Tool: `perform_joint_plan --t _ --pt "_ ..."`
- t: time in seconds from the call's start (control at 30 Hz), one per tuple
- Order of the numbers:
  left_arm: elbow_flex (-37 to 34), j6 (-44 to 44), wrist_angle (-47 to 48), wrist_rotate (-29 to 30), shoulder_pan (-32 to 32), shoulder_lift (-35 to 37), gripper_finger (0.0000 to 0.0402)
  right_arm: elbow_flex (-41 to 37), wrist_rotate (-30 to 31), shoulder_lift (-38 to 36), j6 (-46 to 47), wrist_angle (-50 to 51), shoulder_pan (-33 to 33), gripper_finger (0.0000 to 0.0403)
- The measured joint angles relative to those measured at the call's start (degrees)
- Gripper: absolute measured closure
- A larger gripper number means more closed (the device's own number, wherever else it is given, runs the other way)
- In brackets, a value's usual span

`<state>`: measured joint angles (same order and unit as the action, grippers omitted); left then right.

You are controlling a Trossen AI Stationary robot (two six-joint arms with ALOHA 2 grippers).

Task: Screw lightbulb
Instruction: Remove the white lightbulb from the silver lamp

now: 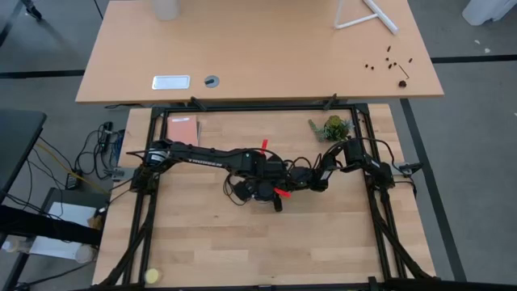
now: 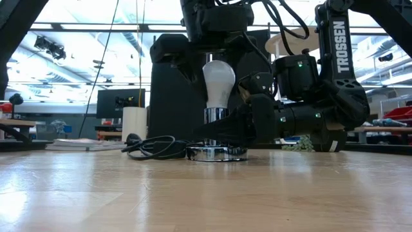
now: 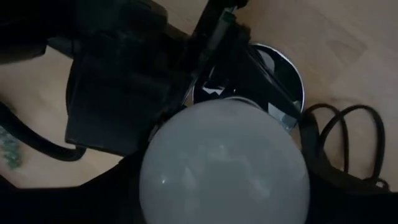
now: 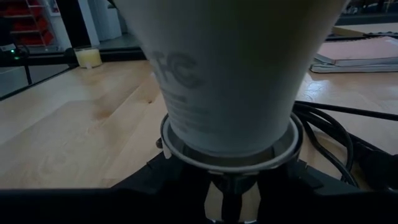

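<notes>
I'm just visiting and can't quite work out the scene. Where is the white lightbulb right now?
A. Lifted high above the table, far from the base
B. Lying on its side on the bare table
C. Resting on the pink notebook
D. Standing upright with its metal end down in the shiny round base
D: in the low view the lightbulb stands upright, its screw end down in the shiny socket base on the table.

A pink notebook [image 1: 183, 129] is lying at the back left of the wooden work table [image 1: 202, 242], a small green plant [image 1: 332, 127] is sitting at the back right, and a short yellow cylinder [image 1: 152, 276] is standing near the front left corner. On the lighter desk [image 1: 258, 56] behind, a white label [image 1: 170, 82] is lying beside a round grommet [image 1: 211, 81]; small dark bits [image 1: 392, 63] are scattering at its right end.
</notes>
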<state>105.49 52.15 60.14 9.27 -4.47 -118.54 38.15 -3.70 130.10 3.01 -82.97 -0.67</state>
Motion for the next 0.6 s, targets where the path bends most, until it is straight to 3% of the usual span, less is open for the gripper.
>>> perform_joint_plan --t 0.23,0.6 --pt "-0.04 -10.64 0.06 -0.64 -0.03 0.0 0.0132 0.0 0.0 0.0 -0.04 0.06 0.0 0.0221" --pt "-0.11 -47.89 -0.03 -2.1 -0.07 0.0 0.0131 0.0 -0.04 0.0 0.09 0.04 0.0 0.0221"
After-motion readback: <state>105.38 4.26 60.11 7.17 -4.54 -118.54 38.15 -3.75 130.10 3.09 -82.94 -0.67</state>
